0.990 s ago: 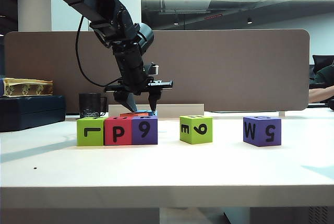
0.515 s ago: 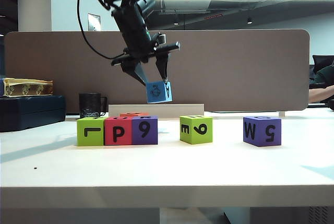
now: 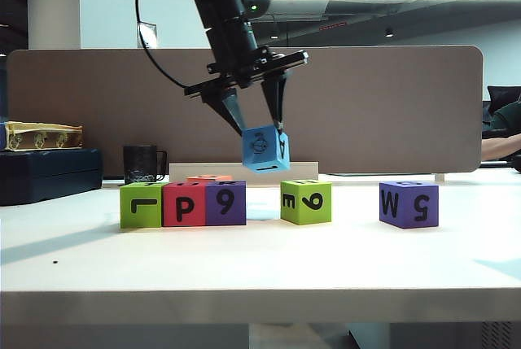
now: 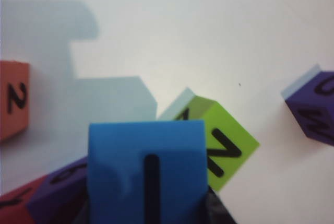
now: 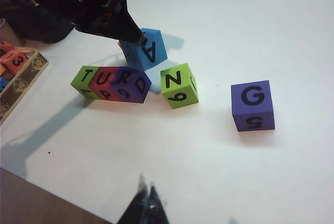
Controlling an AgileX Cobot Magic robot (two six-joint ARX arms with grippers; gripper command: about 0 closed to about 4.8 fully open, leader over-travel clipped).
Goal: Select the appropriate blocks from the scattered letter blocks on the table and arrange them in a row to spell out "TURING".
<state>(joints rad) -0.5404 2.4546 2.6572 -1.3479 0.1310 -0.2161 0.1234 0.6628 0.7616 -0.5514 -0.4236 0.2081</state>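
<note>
My left gripper hangs above the table, shut on a light blue letter block that sits tilted between its fingers. That block is at the lower middle of the left wrist view and shows a black I. Below it, lime green, red and purple blocks stand touching in a row. A lime green N block stands just right of the row, and a purple G block farther right. My right gripper is shut and empty over the table's near edge.
A red block lies behind the row. A black mug and a dark box stand at the back left, before the brown partition. A tray of spare blocks sits left of the row.
My left gripper has lifted the light blue block from behind the row and carried it up and to the right. The blocks on the table and the right gripper have stayed put.
</note>
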